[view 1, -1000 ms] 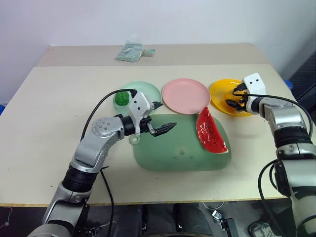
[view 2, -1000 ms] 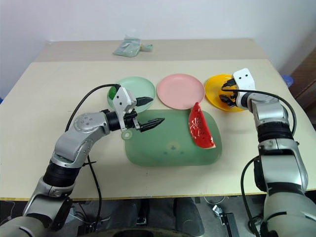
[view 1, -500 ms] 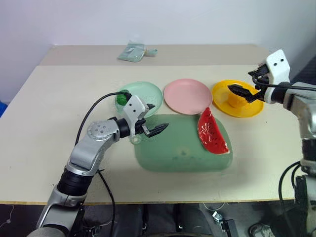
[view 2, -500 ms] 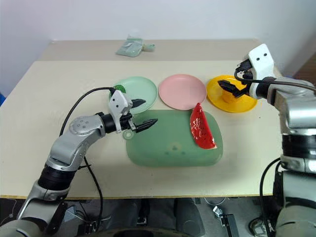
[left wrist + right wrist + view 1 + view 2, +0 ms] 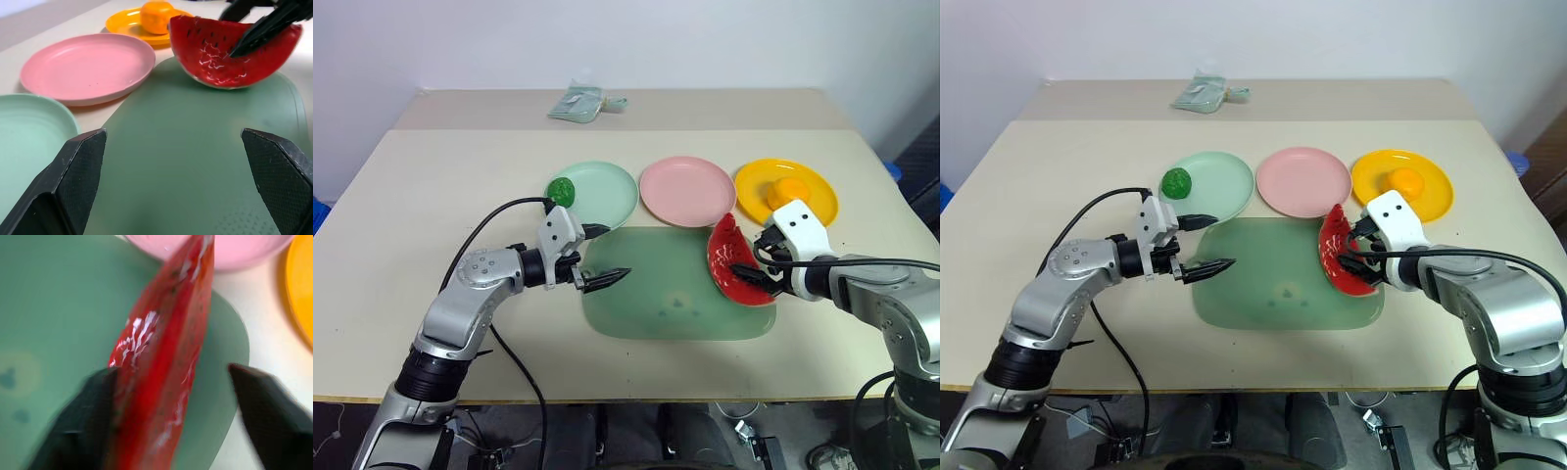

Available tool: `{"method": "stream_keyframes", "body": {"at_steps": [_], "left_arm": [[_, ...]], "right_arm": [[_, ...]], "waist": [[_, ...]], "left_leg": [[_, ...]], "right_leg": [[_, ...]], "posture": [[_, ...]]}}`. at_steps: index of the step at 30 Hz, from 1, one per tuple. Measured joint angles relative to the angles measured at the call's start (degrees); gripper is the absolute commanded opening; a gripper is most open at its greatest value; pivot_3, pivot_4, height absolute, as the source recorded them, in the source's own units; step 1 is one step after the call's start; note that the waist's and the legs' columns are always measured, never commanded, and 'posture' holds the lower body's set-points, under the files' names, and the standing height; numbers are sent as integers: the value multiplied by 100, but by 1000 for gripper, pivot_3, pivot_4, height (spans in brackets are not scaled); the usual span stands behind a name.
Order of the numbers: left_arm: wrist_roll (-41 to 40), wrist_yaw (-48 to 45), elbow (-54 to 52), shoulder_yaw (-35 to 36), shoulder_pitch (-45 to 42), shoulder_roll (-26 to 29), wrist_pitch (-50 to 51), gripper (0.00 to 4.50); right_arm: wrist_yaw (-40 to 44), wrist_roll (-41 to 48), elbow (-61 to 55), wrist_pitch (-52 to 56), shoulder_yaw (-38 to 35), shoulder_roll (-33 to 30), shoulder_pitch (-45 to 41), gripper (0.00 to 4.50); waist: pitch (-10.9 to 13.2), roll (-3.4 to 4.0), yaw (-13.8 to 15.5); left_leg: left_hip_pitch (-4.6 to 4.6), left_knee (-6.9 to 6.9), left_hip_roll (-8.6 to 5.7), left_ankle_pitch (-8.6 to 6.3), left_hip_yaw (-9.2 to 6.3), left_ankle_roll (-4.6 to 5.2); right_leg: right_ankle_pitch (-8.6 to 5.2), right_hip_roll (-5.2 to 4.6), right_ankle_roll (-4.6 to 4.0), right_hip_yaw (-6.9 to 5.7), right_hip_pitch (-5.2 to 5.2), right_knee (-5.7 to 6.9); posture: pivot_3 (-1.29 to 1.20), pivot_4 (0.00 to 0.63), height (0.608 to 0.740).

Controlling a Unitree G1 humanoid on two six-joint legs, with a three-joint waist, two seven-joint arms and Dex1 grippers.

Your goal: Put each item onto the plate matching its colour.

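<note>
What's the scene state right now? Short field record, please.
green ball: on mint green plate
orange fruit: on yellow plate
pink plate: empty
watermelon wedge: on green board, tilted up on edge
right gripper: fingers straddle the wedge, one against its red face, not clamped
left gripper: open, empty, over board's left end
left to do: wedge to pink plate
</note>
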Motion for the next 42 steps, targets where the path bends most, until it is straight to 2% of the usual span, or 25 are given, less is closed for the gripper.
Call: {"method": "stream_keyframes", "body": {"at_steps": [4, 8, 12, 15, 17, 23, 26, 30, 35, 37, 42], "left_arm": [[3, 25, 0, -48, 0, -50, -3, 4500], [25, 119, -1, -18, 43, -34, -11, 4500], [-3, 356, -4, 249, 212, -4, 5, 4500], [-4, 545, -13, 540, 378, 106, 30, 4500], [-1, 649, -30, 652, 523, 152, 49, 4500], [-3, 826, -364, 725, 869, 262, 153, 4500], [-13, 919, -566, 794, 952, 285, 203, 4500], [-19, 1063, -768, 860, 1103, 287, 276, 4500], [-51, 1317, -880, 1108, 1254, 259, 355, 4500], [-168, 1435, -981, 1375, 1385, 226, 373, 4500], [-290, 1520, -1092, 1896, 1868, 276, 388, 4500]], "right_arm": [[-49, 15, -1, 11, -1, 16, 1, 278], [83, 113, 9, -113, -2, -45, -208, 278], [190, 95, 501, -876, 258, 217, -1347, 278], [99, -354, 1649, -1749, 931, 568, -2114, 278], [76, -706, 2827, -2387, 1382, 861, -2544, 278], [378, -1484, 5760, -4141, 1979, 1310, -3253, 278], [672, -1681, 6460, -4677, 2038, 1326, -3430, 1410], [1006, -1886, 6686, -5084, 2052, 1249, -3508, 3325], [1544, -1878, 5948, -5485, 1873, 753, -3204, 3325], [1928, -1646, 5256, -5884, 1443, 301, -2649, 3325], [2608, -1003, 4472, -6144, 285, -469, -1149, 3325]], "waist": [[0, 0, -1], [0, 0, -8], [0, 1, -71], [0, 0, -52], [0, 0, -31], [1, -1, -22], [2, 1, -40], [2, 1, -53], [2, 1, -13], [2, 1, 21], [2, 1, -3]], "left_leg": [[0, 0, 0, 0, 0, 1], [1, 0, 0, 0, 0, 1], [6, -4, 4, 1, 0, 0], [8, -2, 4, 3, 2, -3], [6, -1, -1, 3, 6, -3], [-4, 0, -11, 5, 5, 4], [-3, -1, -9, 6, 5, 2], [-1, -2, -6, 8, 5, -1], [-3, -2, -6, 7, 4, 0], [-3, -3, -6, 5, -4, 2], [3, -4, -8, 2, 2, 7]], "right_leg": [[0, 2, 0, 0, 0, 1], [0, 4, 0, 0, 0, 1], [0, 12, 0, 3, -5, 7], [0, 11, 0, 2, -2, 7], [0, 8, 0, 1, -2, 6], [1, 1, 1, -6, -6, 0], [0, 2, 1, -8, -8, 1], [0, 3, 1, -7, -8, 4], [0, 0, 1, -7, -7, 2], [0, -2, 1, -13, 0, -5], [1, -13, 1, -15, 9, -10]], "posture": [[0, 150, 740], [0, 150, 740], [0, 150, 740], [0, 150, 740], [0, 150, 740], [0, 150, 740], [0, 150, 740], [0, 150, 740], [0, 150, 740], [0, 150, 740], [0, 150, 740]]}}
